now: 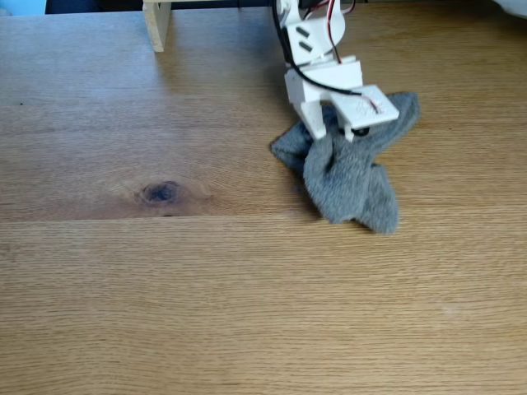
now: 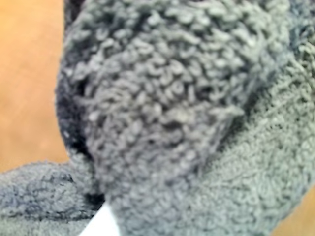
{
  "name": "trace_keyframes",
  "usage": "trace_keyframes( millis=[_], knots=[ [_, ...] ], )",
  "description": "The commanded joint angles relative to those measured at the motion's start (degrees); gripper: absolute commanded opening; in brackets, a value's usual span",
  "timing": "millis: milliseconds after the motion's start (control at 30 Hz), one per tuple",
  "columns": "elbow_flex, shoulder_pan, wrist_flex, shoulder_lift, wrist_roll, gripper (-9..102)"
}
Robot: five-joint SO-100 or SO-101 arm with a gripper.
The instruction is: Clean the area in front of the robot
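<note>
From my seat the worktop (image 1: 247, 288) is the biggest thing on screen: wide light-brown wood-grain planks that take up nearly the whole fixed view, bare toward the camera and off to the left, where a dark knot (image 1: 160, 192) sits. That open stretch is the area I have to wipe, so what I need to know is where it lies from the cloth. It lies to the left of the cloth and nearer the camera.

The robot (image 1: 317, 49) comes down from the top edge, right of centre, a white blocky arm with black and red wires. A pale wooden post (image 1: 156, 25) stands well off to its left.

Under the arm lies the grey terry cloth (image 1: 350, 185), bunched up, its long axis running from upper right down toward the camera. The wrist view shows its loops (image 2: 162, 108) pressed right up to the lens.

The claw (image 1: 333, 132) is down in the cloth's upper folds and seems to be pinching them, though the fingertips are buried and I can't be certain.
</note>
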Motion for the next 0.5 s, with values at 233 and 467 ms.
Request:
trace_keyframes(
  millis=[233,467],
  knots=[
    [-32.1,16.8,5.1,-11.0,-4.7,0],
    [-39.5,25.1,31.7,-13.1,-9.6,0]
  ],
)
